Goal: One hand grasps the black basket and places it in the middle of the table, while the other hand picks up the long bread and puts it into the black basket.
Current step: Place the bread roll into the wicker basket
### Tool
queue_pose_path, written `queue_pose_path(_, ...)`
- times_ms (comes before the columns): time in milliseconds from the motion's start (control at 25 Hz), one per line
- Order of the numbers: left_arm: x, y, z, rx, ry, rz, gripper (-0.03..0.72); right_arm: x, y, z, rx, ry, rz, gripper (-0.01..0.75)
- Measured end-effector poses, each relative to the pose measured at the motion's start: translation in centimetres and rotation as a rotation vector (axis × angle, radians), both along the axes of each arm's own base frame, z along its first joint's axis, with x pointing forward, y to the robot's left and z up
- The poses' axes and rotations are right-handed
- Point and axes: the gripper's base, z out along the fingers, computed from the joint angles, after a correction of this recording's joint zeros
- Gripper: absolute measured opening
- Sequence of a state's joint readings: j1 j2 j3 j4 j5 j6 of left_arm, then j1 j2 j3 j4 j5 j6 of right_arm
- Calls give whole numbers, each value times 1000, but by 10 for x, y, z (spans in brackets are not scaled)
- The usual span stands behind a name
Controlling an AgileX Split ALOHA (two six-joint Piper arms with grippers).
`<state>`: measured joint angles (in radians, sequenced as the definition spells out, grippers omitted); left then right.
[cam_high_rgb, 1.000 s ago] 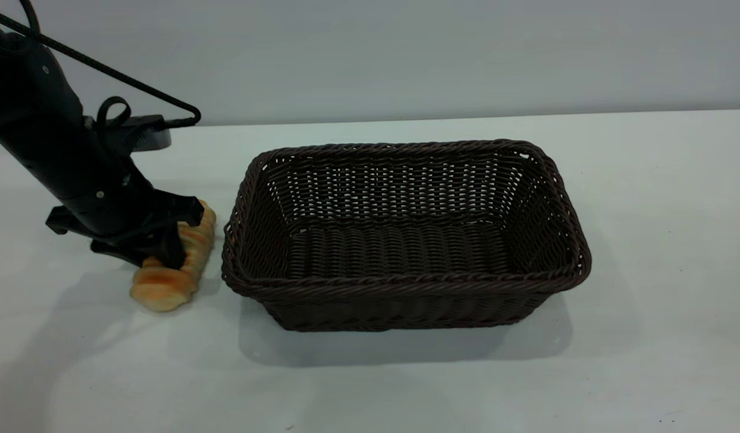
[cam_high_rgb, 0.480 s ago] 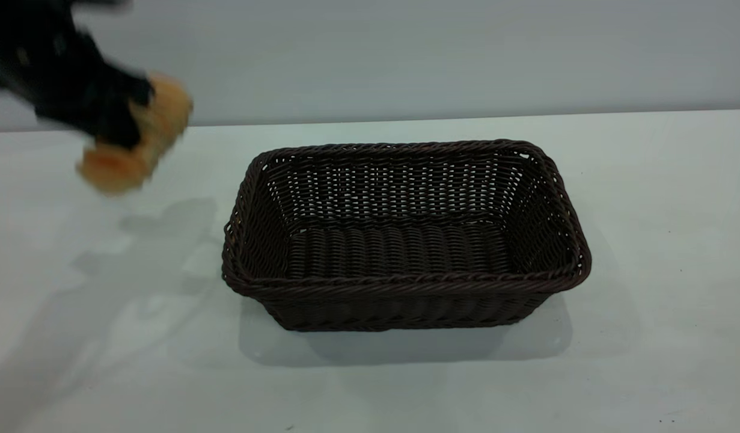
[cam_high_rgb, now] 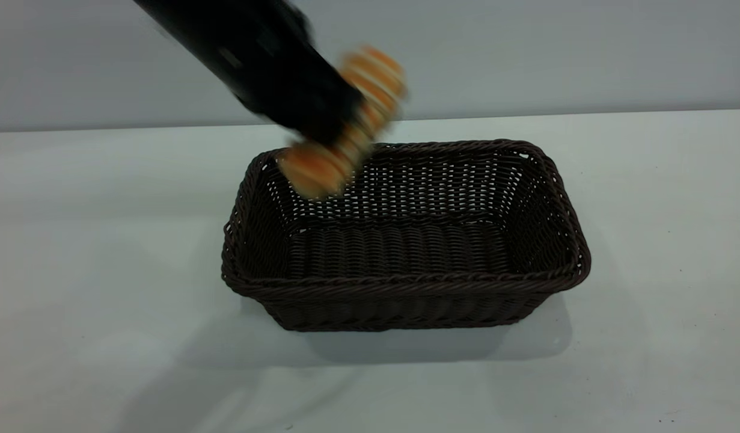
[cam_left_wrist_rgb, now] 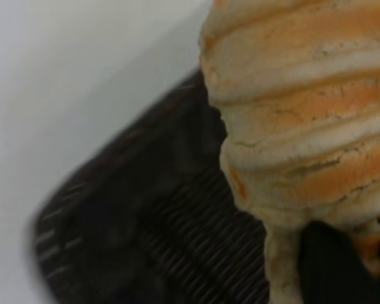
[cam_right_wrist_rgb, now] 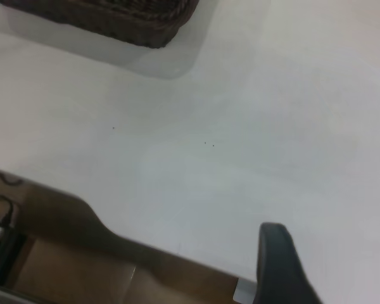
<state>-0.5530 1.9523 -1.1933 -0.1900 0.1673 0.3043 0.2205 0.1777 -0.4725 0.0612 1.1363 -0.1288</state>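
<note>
The left gripper (cam_high_rgb: 339, 135) hangs in the air above the far left corner of the black basket (cam_high_rgb: 406, 282), its fingers (cam_left_wrist_rgb: 332, 266) closed tight across the middle of the long bread (cam_high_rgb: 345, 123). The roll is clear of the wicker and of the counter (cam_high_rgb: 105, 252), held over the basket's back rim. Its long axis runs on a slant: the lower end points down and toward the left arm's side, over the basket's interior, while the upper end rises toward the back wall and the right arm's side. In the left wrist view the ridged, cream-striped crust (cam_left_wrist_rgb: 304, 107) fills the foreground, with a dark finger pressed against its side and the basket's woven floor (cam_left_wrist_rgb: 177, 234) below. The basket sits upright near the middle of the counter, long side facing the exterior camera, nothing inside it. The right gripper (cam_right_wrist_rgb: 280, 263) is well off to the side near the counter's edge; only one dark finger shows, but it is partly open.
</note>
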Motion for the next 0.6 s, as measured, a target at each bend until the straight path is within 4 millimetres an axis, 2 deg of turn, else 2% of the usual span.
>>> queue_pose_path(80,-1,-9,-21,17,12,-22,94,0,0,0,0,-1,0,429)
queue_pose_path(160,0,-11,-38,34,37,-23,132,0,0,0,-1,-1,-1,429)
queue_pose_path(280,0,-10,-46,39,53,-15,276,0,0,0,1,-3,-3,429)
queue_pose_path(400,1,-11,-41,27,37,-9,479,-4,-1,1,7,-30,-3,429)
queue_pose_path(480,-1,-10,-34,26,43,-12,579,-9,-2,1,14,-63,-3,429)
queue_pose_path(600,-9,-6,-5,38,53,-39,651,-17,-4,1,26,-120,-4,429)
